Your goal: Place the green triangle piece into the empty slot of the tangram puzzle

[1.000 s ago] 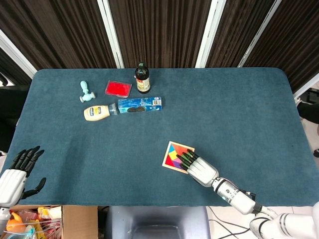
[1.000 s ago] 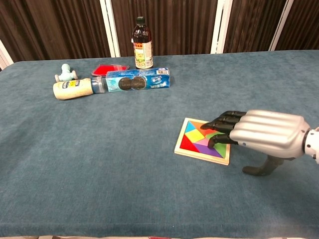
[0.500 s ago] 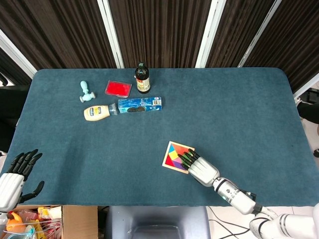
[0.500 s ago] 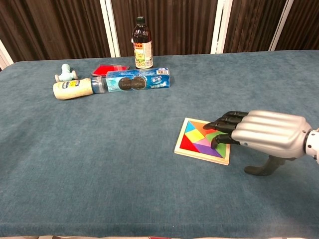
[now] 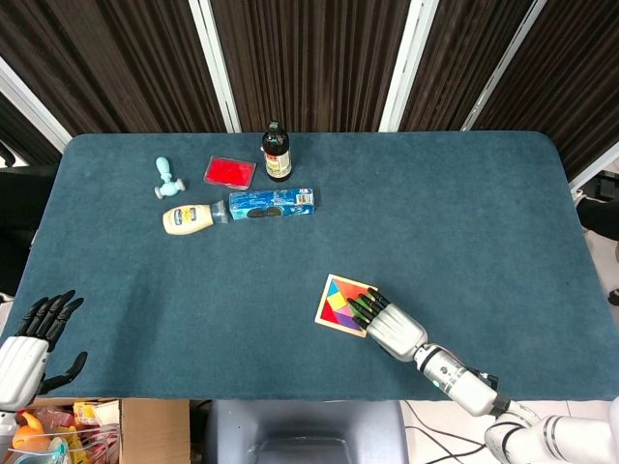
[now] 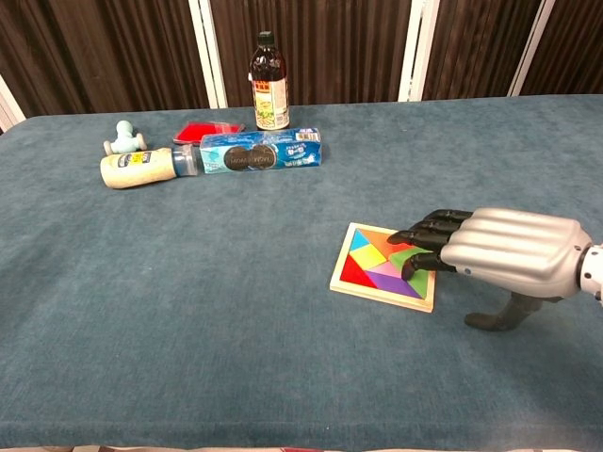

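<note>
The wooden tangram puzzle (image 5: 340,302) (image 6: 381,266) lies at the front right of the table, filled with coloured pieces. The green triangle (image 6: 415,284) sits in the tray's right side, partly under dark fingertips (image 6: 415,237). My right hand (image 5: 392,329) (image 6: 504,252) hovers flat at the puzzle's right edge, fingers stretched over it and holding nothing, thumb down by the cloth. My left hand (image 5: 26,346) hangs off the table's front left corner, fingers spread and empty; only the head view shows it.
At the back left stand a brown bottle (image 5: 277,153) (image 6: 269,83), a red box (image 5: 229,171), a blue cookie pack (image 5: 272,203) (image 6: 262,151), a lying mayonnaise bottle (image 5: 190,217) (image 6: 141,168) and a pale blue toy (image 5: 167,178). A cardboard box (image 5: 77,430) sits below the table's left corner.
My right hand has slid slightly back and to the right, uncovering more of the puzzle. My left hand moved back a little at first, then stayed still.
</note>
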Action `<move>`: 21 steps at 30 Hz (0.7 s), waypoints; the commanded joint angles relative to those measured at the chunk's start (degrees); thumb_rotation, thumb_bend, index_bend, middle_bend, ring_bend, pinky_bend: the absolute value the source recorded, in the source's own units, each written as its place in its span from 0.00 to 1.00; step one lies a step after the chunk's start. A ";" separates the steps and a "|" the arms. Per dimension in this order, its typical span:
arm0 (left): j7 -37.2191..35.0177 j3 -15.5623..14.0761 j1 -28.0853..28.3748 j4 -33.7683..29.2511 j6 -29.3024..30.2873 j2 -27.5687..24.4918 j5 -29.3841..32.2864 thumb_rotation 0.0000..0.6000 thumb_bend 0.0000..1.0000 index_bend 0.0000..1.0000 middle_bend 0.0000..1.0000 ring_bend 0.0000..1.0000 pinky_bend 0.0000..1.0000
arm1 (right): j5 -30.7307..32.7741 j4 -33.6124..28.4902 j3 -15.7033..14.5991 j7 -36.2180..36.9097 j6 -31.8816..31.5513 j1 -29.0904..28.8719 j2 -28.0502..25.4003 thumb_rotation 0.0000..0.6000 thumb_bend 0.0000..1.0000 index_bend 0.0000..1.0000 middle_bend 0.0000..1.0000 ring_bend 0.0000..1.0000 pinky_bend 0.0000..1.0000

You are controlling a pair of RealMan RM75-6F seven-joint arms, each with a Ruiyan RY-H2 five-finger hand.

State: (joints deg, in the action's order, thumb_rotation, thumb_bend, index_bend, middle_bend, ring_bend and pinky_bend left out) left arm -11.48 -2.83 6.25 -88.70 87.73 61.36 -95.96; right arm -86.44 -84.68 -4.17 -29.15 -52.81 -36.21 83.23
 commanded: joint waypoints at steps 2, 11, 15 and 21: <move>-0.13 -0.08 -0.09 0.15 0.13 0.03 -0.13 1.00 0.41 0.00 0.00 0.00 0.02 | -0.04 -0.04 -0.01 -0.29 0.06 0.09 0.03 1.00 0.46 0.35 0.00 0.00 0.00; -0.17 0.63 0.82 -0.51 -1.02 -0.50 0.61 1.00 0.41 0.00 0.00 0.00 0.02 | 0.27 0.20 0.29 -1.28 -0.21 0.48 0.11 1.00 0.46 0.35 0.00 0.00 0.00; -0.20 0.73 0.96 -0.57 -1.23 -0.60 0.79 1.00 0.41 0.00 0.00 0.00 0.02 | 0.70 0.18 0.40 -1.60 -0.04 0.63 0.13 1.00 0.46 0.35 0.00 0.00 0.00; 0.12 1.01 1.27 -0.87 -1.65 -0.58 1.14 1.00 0.41 0.00 0.00 0.00 0.02 | -0.02 0.02 0.43 -0.10 -0.52 0.77 -0.10 1.00 0.46 0.34 0.00 0.00 0.00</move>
State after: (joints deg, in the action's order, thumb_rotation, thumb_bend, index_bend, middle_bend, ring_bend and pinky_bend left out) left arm -11.36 -1.83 7.51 -89.56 86.09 60.78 -94.84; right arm -86.16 -84.58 -3.74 -29.76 -53.09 -35.49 83.24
